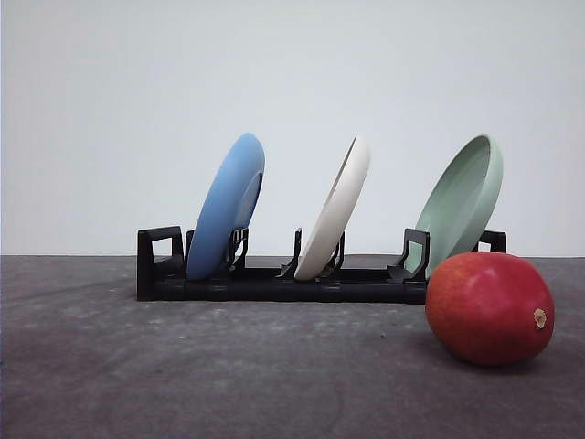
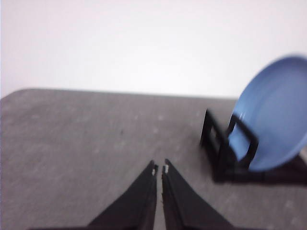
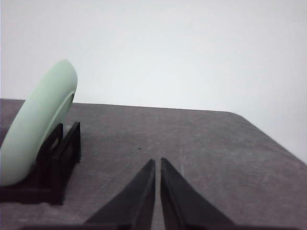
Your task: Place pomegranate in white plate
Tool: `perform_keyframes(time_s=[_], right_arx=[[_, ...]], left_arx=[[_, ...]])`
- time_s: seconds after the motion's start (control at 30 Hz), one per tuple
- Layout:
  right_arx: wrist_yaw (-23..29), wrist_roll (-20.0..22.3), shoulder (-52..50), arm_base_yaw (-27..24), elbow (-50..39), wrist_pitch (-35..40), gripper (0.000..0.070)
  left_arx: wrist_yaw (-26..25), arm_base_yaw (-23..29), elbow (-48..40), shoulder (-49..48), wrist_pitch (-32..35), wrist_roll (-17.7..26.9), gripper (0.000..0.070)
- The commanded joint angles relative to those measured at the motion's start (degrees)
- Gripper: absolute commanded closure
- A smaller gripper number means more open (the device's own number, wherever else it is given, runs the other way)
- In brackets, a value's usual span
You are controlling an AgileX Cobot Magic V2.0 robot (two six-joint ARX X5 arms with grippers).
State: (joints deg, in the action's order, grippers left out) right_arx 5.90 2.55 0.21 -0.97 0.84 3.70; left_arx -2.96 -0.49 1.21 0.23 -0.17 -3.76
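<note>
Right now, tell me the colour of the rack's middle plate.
Off-white; the middle plate shows best in the front view.

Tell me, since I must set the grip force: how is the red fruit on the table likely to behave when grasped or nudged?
The pomegranate is rounded and rests on its side on the flat table, so a nudge would probably roll it. Its skin looks smooth and slightly shiny, so narrow fingertips may slip. It looks solid and fairly large beside the plates, so probably rather heavy.

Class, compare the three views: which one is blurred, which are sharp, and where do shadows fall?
Left wrist view: blurred, the blue plate smeared. Front view: sharp, a soft shadow under the pomegranate. Right wrist view: fairly sharp, the pale green plate evenly lit.
</note>
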Motion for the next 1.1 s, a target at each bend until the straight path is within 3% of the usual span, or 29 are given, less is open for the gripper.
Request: perform_keyframes(time_s=[0.0, 0.13, 0.23, 0.33, 0.4, 0.5, 0.57, 0.8, 1.07], right_arx=[[-0.51, -5.28, 0.02, 0.09, -0.20, 0.63, 0.0684], [-2.00, -11.15, 0.02, 0.09, -0.20, 3.46, 0.0684], [-5.57, -13.43, 0.02, 0.09, -0.17, 7.30, 0.0686], [-10.56, -14.85, 0.02, 0.09, -0.02, 12.73, 0.0688], [-10.36, -15.64, 0.02, 0.09, 0.28, 15.70, 0.0689], [-10.19, -16.09, 0.04, 0.04, 2.86, 14.60, 0.0690], [-10.24, -16.11, 0.04, 0.04, 5.91, 10.62, 0.0690], [-10.43, -19.29, 0.66, 0.09, 17.60, -2.89, 0.0691], [-13.06, -18.67, 8.24, 0.09, 34.36, -18.72, 0.0693]], left_arx=[[-0.09, 0.09, -0.50, -0.04, 1.65, -4.41, 0.0700], [-0.11, 0.09, -0.48, -0.04, 6.07, -13.48, 0.0700], [-0.07, 0.09, -0.46, -0.04, 12.90, -17.06, 0.0700], [-0.04, 0.09, -0.30, -0.04, 23.90, -17.36, 0.0700], [0.18, 0.11, 0.49, -0.04, 29.15, -17.29, 0.0700], [1.96, 0.11, 3.75, -0.02, 30.64, -16.33, 0.0700], [2.14, 0.11, 7.33, 0.12, 27.26, -14.93, 0.0700], [2.62, 0.11, 24.12, 4.84, 5.45, -12.85, 0.0700], [1.24, 0.09, 43.80, 18.55, -16.12, -4.95, 0.0700]])
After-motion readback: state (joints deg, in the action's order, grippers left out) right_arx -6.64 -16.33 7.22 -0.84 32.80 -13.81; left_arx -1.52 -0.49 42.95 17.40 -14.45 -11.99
